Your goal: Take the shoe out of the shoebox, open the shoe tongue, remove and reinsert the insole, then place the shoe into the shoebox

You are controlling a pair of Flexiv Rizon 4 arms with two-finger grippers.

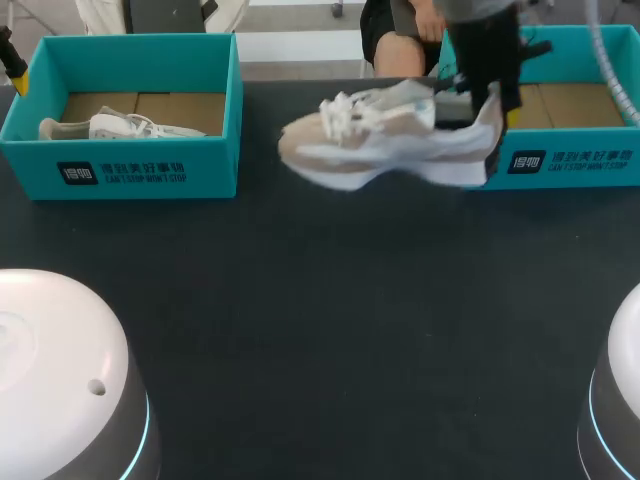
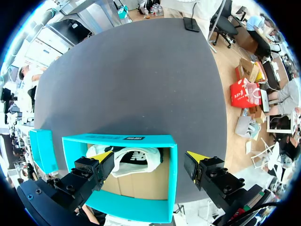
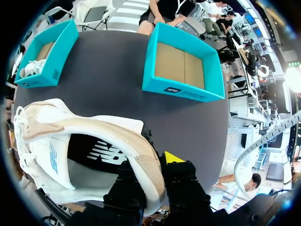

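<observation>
Beige-and-white shoe [image 1: 385, 140] held clear above the table [image 1: 320, 330], its heel collar pinched by my right gripper [image 3: 151, 169], toe pointing left. Teal shoebox [image 1: 570, 160] sits just behind it. Second shoe [image 1: 120, 127] lies in the other shoebox [image 1: 140, 170]. My left gripper [image 2: 148, 160] hovers over that one, fingers spread wide.
</observation>
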